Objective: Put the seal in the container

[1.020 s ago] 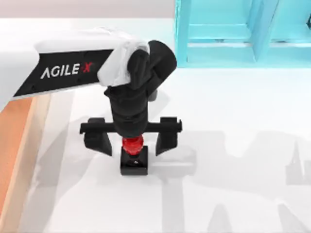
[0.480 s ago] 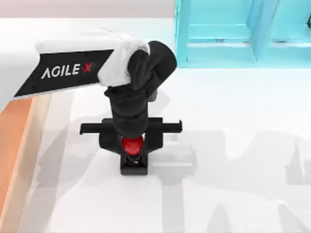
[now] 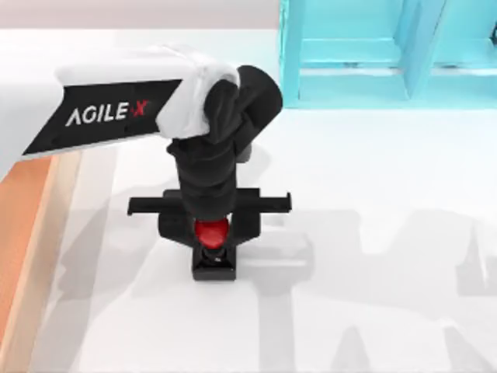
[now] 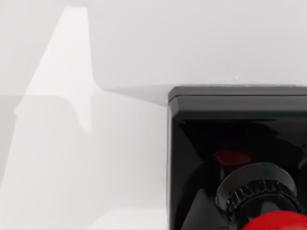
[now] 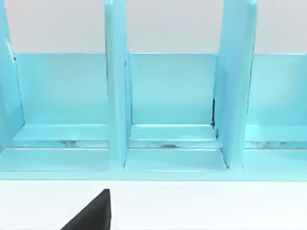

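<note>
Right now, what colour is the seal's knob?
Glossy red, above a black base; the seal shows best in the top view.

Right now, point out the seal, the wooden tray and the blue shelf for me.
seal (image 3: 211, 231): top view, on its red knob.
wooden tray (image 3: 19, 210): top view, on its orange-brown floor at the left edge.
blue shelf (image 5: 172, 91): right wrist view, on the back wall of its middle compartment.

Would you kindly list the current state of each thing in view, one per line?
seal: upright on the white table, outside the tray, red knob between the fingers.
left hand: shut on the seal's knob, reaching down from above.
container: at the table's left edge, nothing seen in the visible part.
light blue frame: standing at the table's far side, visible compartments bare.
</note>
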